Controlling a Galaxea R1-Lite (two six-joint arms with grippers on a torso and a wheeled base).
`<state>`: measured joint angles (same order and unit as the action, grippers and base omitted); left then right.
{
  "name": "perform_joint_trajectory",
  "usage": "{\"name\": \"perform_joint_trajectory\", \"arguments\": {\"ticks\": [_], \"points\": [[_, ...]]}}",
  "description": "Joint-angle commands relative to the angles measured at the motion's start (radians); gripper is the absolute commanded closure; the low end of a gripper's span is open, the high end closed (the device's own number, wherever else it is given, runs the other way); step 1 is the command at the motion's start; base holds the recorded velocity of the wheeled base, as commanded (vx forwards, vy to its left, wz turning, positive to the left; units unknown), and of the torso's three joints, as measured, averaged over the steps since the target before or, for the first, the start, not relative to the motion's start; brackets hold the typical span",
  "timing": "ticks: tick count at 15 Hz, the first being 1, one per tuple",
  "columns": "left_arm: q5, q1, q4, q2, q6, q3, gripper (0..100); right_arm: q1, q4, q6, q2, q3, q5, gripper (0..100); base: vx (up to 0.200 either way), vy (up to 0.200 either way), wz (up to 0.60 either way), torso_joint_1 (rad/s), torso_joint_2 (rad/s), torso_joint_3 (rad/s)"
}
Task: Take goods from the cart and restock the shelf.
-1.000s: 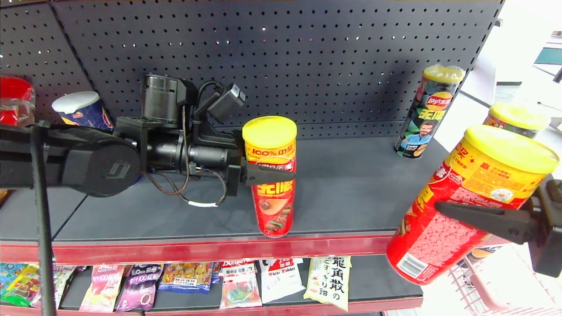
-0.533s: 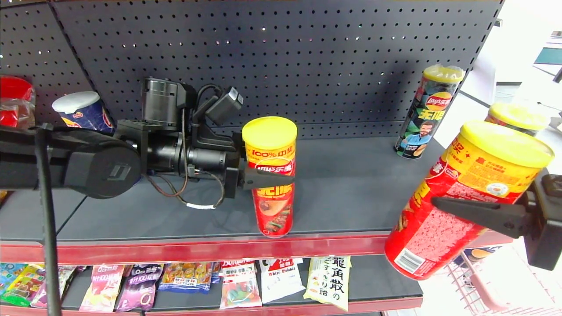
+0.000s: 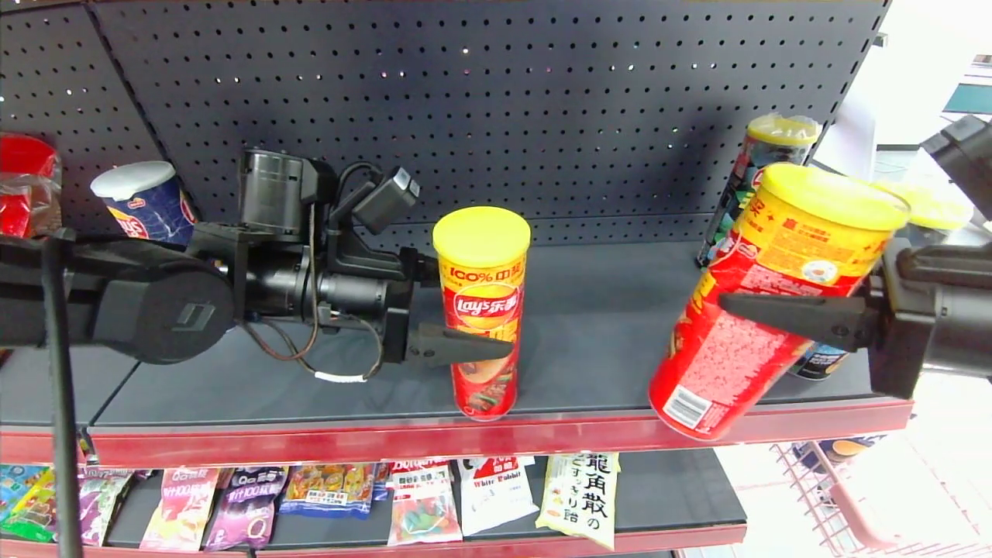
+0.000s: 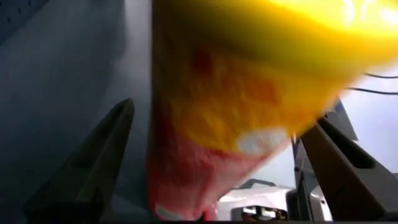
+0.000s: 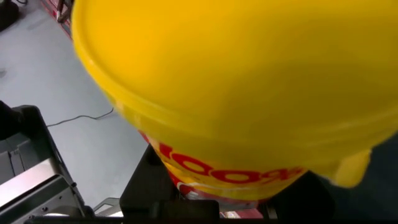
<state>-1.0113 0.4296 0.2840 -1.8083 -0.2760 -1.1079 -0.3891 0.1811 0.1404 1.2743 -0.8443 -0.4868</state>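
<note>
A red chip can with a yellow lid (image 3: 482,294) is seen standing upright on the dark shelf (image 3: 604,333), right behind the red front lip (image 3: 310,446). The left gripper (image 3: 488,318) is placed around it with its fingers (image 4: 93,168) spread, and a gap is visible on each side of the can, so nothing is gripped by that hand. A second red chip can (image 3: 798,232) is clamped in the right gripper (image 3: 775,310). It is held tilted over the right part of the shelf, with its base down near the lip and its lid leaning away to the right. Just behind it stands a dark-labelled chip can (image 3: 775,132), and the pink wire cart (image 3: 821,496) is seen low on the right.

The step in hand is judged to be setting down the second can. The can should be brought upright before it is lowered, otherwise its base edge may catch and tip it. The base should be carried well past the lip (the first can sits very close to the edge). Room should be kept from the dark-labelled can behind. The grip should be loosened only once the base rests flat. The left gripper should be drawn straight back, with the standing can left untouched.
</note>
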Motion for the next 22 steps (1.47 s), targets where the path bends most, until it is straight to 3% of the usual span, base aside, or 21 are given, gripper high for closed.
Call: {"name": "perform_joint_trajectory", "arguments": {"ticks": [1,2,3,5,14,17,18,19,22], "points": [[0.002,-0.046,0.001,0.101,-0.003,0.131,0,-0.02,0.001,0.002,0.168,-0.133,0.001,100,0.0,0.0,0.0,0.0,0.0,0.0],[0.002,-0.046,0.001,0.101,-0.003,0.131,0,-0.02,0.001,0.002,0.168,-0.133,0.001,100,0.0,0.0,0.0,0.0,0.0,0.0],[0.0,-0.106,0.004,0.184,-0.003,0.246,0,-0.027,0.001,0.005,0.267,-0.211,-0.001,100,0.0,0.0,0.0,0.0,0.0,0.0],[0.0,-0.155,0.003,0.254,-0.003,0.333,0,-0.03,0.0,0.015,0.361,-0.283,-0.009,100,0.0,0.0,0.0,0.0,0.0,0.0],[0.0,-0.354,0.003,0.42,0.003,0.517,0,-0.097,-0.002,0.041,0.72,-0.673,-0.006,100,0.0,0.0,0.0,0.0,0.0,0.0],[0.0,-0.371,0.001,0.446,0.006,0.53,0,-0.1,-0.002,0.041,0.774,-0.734,-0.009,100,0.0,0.0,0.0,0.0,0.0,0.0],[0.0,-0.371,0.003,0.452,0.032,0.523,0,-0.1,-0.002,0.041,0.8,-0.773,-0.01,100,0.0,0.0,0.0,0.0,0.0,0.0],[0.0,-0.371,0.003,0.455,0.037,0.52,0,-0.1,-0.002,0.041,0.806,-0.788,-0.01,100,0.0,0.0,0.0,0.0,0.0,0.0],[0.002,-0.371,0.003,0.452,0.038,0.52,0,-0.105,-0.002,0.041,0.81,-0.797,-0.012,100,0.0,0.0,0.0,0.0,0.0,0.0]]}}
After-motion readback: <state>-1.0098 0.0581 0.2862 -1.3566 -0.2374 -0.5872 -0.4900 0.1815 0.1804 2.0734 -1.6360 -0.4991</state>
